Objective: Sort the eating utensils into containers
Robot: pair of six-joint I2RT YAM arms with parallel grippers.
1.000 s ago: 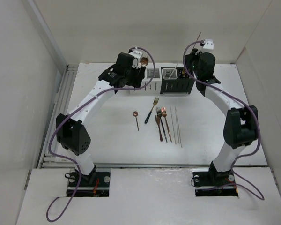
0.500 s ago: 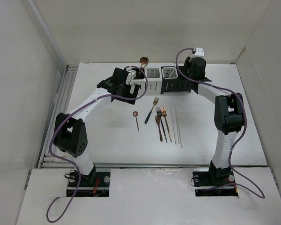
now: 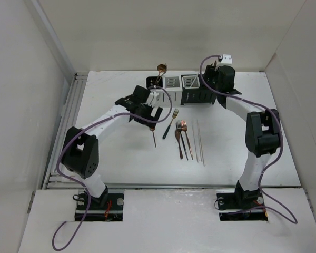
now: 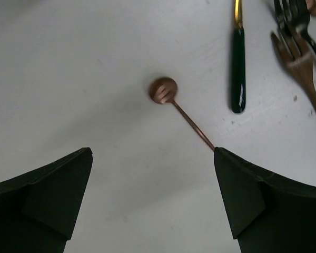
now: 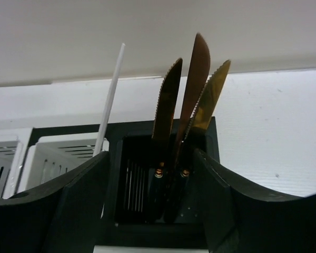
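Left gripper [image 4: 152, 153] hangs with its jaws spread to the full and nothing between them. It has pulled back from the row of containers [image 3: 172, 83] to just above the small round-bowled spoon [image 4: 163, 90], which lies on the table [image 3: 237, 147] in front of that row. The large copper spoon [image 3: 161, 68] it carried a second ago now stands in the row's leftmost holder.

At the row's right end, the right gripper [image 5: 150, 155] has just parted its jaws. They flank the black holder [image 5: 127, 184] and seem to grip none of the three serrated knives [image 5: 192, 79] standing in it. A white chopstick [image 5: 109, 100] leans in the holder beside.

Both drops look finished. The loose forks, two chopsticks and one spoon remain in front of the row, and the small spoon is likely the next pick.
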